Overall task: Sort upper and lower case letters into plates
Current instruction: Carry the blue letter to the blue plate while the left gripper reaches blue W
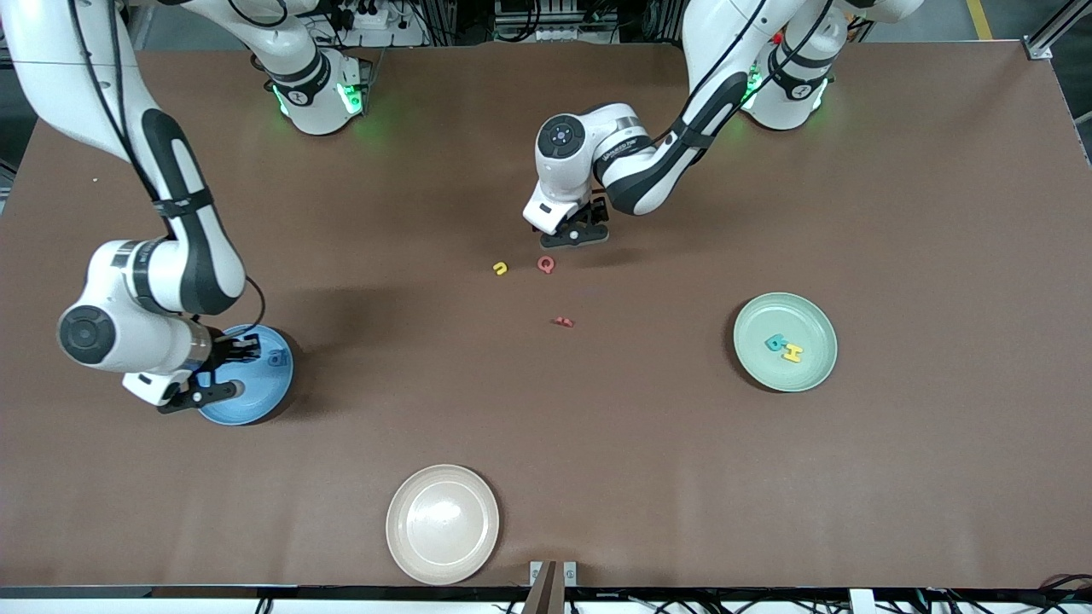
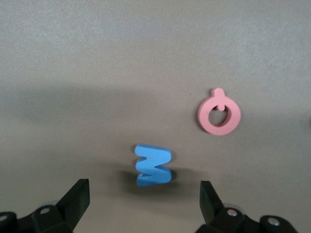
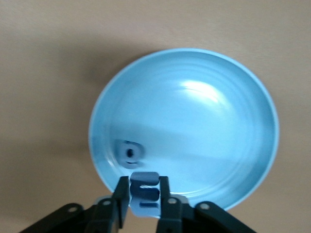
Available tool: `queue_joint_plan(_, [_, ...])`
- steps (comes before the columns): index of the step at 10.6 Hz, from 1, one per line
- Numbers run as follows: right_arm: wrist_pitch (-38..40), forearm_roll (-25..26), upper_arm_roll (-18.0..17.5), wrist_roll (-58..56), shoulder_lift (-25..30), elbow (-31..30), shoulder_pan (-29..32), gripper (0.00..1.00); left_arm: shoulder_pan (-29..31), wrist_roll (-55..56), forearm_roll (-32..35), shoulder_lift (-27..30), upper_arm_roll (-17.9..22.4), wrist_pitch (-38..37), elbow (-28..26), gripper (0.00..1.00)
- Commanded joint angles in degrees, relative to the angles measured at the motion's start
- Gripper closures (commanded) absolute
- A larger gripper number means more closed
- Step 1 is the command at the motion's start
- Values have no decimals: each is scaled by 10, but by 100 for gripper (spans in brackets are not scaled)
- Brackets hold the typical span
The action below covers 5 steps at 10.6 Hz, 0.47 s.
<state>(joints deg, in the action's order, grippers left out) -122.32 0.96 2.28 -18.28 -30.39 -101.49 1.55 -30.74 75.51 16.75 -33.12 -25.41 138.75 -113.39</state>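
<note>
My right gripper [image 1: 229, 368] hangs over the blue plate [image 1: 256, 402] and has a small blue letter [image 3: 145, 191] between its part-open fingers. Another blue letter [image 3: 129, 153] lies in that plate [image 3: 209, 136]. My left gripper [image 1: 580, 228] is open and low over the table's middle. A blue zigzag letter [image 2: 153, 165] lies just ahead of its open fingertips [image 2: 144, 204], with the red Q [image 2: 219, 114] beside it. In the front view the red Q [image 1: 546, 264], a yellow letter [image 1: 500, 269] and a red letter [image 1: 562, 321] lie loose. The mint plate [image 1: 768, 375] holds a teal letter [image 1: 775, 343] and a yellow H [image 1: 793, 352].
A beige-cream plate [image 1: 442, 524] sits near the table's front edge, nearest the front camera. The brown table [image 1: 896, 213] spreads wide around the plates.
</note>
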Motion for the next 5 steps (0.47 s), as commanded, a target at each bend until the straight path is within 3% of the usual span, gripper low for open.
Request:
queue_joint_plan(1, [-16, 9, -7, -14, 13, -16, 3, 0, -6, 34, 23, -10, 5, 23, 0, 1])
queue_joint_plan(5, [-15, 1, -10, 4, 13, -16, -32, 0, -3, 81, 109, -30, 6, 49, -2, 6])
